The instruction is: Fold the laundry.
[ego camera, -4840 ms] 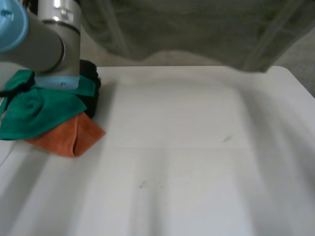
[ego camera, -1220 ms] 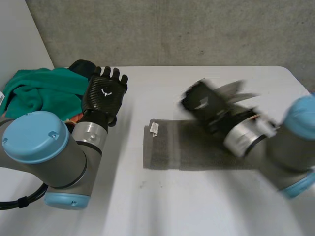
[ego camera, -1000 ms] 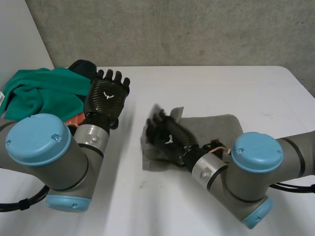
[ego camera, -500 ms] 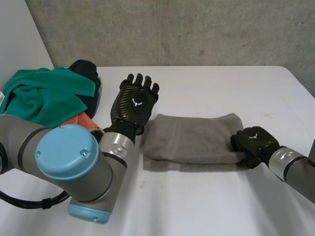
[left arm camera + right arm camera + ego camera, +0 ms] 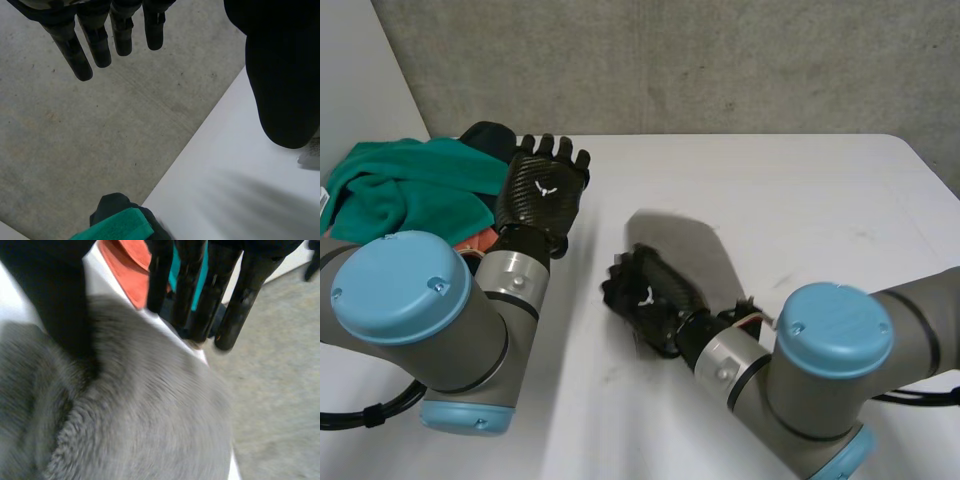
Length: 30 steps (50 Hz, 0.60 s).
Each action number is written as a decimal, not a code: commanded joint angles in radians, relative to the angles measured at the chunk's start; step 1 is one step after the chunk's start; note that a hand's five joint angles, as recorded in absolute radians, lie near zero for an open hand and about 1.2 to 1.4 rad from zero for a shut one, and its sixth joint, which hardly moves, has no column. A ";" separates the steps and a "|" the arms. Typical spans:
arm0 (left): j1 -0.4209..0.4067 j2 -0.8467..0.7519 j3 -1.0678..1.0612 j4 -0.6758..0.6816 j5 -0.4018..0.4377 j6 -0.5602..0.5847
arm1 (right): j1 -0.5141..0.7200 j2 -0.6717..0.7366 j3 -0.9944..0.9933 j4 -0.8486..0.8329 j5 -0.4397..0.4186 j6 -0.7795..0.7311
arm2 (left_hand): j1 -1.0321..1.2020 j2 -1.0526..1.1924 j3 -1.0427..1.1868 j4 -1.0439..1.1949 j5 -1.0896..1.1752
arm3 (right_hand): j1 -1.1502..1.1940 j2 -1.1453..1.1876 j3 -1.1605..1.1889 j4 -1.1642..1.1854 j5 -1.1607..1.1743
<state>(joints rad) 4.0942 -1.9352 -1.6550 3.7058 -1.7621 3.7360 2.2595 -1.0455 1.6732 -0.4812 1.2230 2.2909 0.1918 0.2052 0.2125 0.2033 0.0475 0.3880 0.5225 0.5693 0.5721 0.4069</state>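
From behind and between the arms, the head view looks down across the white table point(image 5: 820, 180). The left wrist view faces past the left hand point(image 5: 277, 75) to the far-left table corner, sharing the crumpled green cloth point(image 5: 117, 227) there. The right wrist view sits close over the fuzzy grey towel point(image 5: 125, 415), facing left.

I'm looking at a white worktop point(image 5: 800, 190) running back to a rough grey concrete wall point(image 5: 670, 60). I'm seeing a plain white panel point(image 5: 360, 90) standing at the left side. In the left wrist view, the grey concrete wall point(image 5: 75, 140) is showing beyond the worktop's edge.
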 commanded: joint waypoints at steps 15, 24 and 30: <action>-0.126 -0.168 0.285 -0.260 0.112 -0.310 | -0.333 -0.101 -0.190 0.421 0.030 0.812 | 0.010 -0.003 -0.011 -0.001 -0.020 | -0.213 -0.348 -0.395 -0.398 -0.407; -0.124 -0.346 0.412 -0.480 0.089 -0.341 | -0.331 0.117 -0.378 0.593 0.047 0.674 | 0.022 0.008 0.001 0.010 -0.008 | -0.213 -0.348 -0.395 -0.398 -0.407; -0.124 -0.419 0.459 -0.558 0.059 -0.306 | -0.304 0.206 -0.431 0.621 0.069 0.638 | 0.025 0.011 0.004 0.013 -0.006 | -0.213 -0.348 -0.395 -0.398 -0.407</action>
<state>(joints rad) 3.9678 -2.2878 -1.2347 3.2175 -1.6745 3.3935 1.9331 -0.9209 1.2901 0.1152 1.2693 2.9684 0.1918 0.2052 0.2125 0.2033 0.0475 0.1981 0.2206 0.2135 0.2351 0.0631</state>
